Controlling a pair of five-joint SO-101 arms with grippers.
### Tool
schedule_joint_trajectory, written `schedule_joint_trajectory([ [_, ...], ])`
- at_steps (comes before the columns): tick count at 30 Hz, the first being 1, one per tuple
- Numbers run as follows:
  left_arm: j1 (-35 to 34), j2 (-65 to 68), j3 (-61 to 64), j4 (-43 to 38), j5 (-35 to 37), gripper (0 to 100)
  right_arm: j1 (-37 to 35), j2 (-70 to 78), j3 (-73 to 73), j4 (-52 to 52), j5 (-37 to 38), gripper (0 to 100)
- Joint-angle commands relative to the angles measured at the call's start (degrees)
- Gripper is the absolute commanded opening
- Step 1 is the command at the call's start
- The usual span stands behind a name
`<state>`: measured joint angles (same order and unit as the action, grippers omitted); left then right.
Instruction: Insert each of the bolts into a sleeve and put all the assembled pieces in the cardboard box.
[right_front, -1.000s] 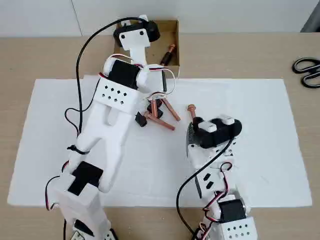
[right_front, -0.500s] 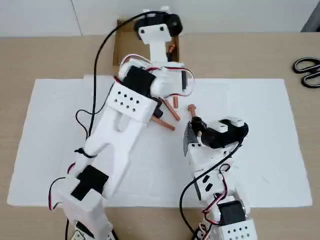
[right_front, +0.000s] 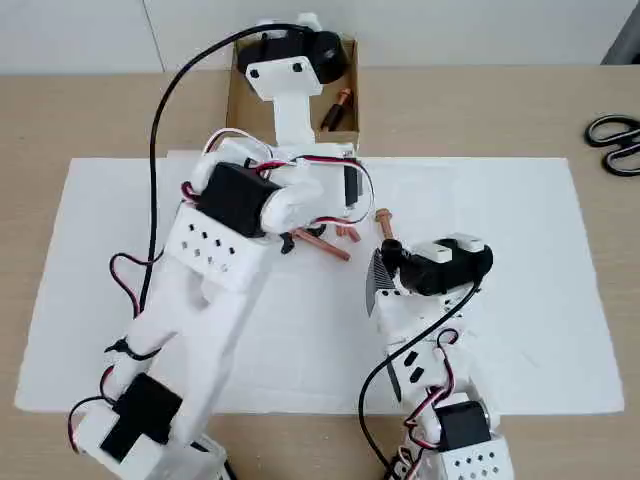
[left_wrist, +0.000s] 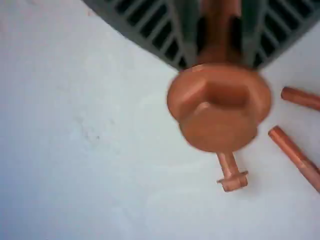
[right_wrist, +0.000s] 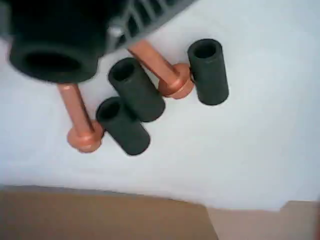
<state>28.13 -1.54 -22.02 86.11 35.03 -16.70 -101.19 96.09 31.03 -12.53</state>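
Nearest, right of centre, we list the left gripper (right_front: 384, 243). Its jaws are clamped round the shank of a copper-coloured hex-head bolt (left_wrist: 219, 107), whose head points far over the white sheet (right_front: 520, 260).

Next, to its left, we list the right gripper (right_wrist: 85, 35) pinching a black cylindrical sleeve (right_wrist: 52, 57). It sits above three loose black sleeves (right_wrist: 136, 89) and two loose copper bolts (right_wrist: 160, 67), which lie clustered and touching on the sheet.

Farthest, we list the cardboard box (right_front: 235, 95), with one sleeved bolt (right_front: 337, 108) in its right part.

A light brown wooden table (right_front: 100, 110) carries a wide white rectangular sheet (right_front: 520, 300). Just beyond the sheet's far edge sits an open brown cardboard box (right_front: 236, 100). Black-handled scissors (right_front: 613, 142) lie near the table's edge, well apart from the box. Loose copper-coloured bolts (right_front: 325, 247) rest on the sheet.
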Motion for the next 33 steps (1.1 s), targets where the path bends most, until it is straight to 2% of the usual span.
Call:
schedule_joint_trajectory([
  [1,1.58,-3.52,6.55,-5.71,0.00,1,-0.04,-1.27,0.44,0.22,-0.44,0.3],
  [5,2.55,-11.60,7.60,-1.76,-1.76,1,-0.04,-1.27,0.44,0.22,-0.44,0.3],
  [9,1.76,-14.42,18.86,-4.04,-1.49,1,-0.13,-1.27,0.44,0.22,-0.44,0.3],
  [12,1.67,-17.93,28.35,-10.99,-0.09,1,-0.48,-1.27,0.44,0.22,-0.35,0.3],
  [17,1.32,-25.23,42.42,-31.56,-0.26,1,-1.54,-1.27,0.44,1.89,-0.26,0.3],
  [20,1.32,-27.52,47.87,-40.09,-2.02,1,-1.54,-1.27,0.44,2.15,-0.26,0.3],
  [22,1.32,-28.22,49.54,-43.08,-2.64,1,-1.54,-1.27,0.44,2.15,-0.26,0.3],
  [28,3.34,-27.96,49.71,-43.87,-2.64,1,-1.80,-1.27,0.44,2.24,-0.26,0.3],
  [33,3.87,-27.52,51.21,-46.33,-2.64,1,-5.14,-1.27,0.44,2.24,-0.26,0.3],
])
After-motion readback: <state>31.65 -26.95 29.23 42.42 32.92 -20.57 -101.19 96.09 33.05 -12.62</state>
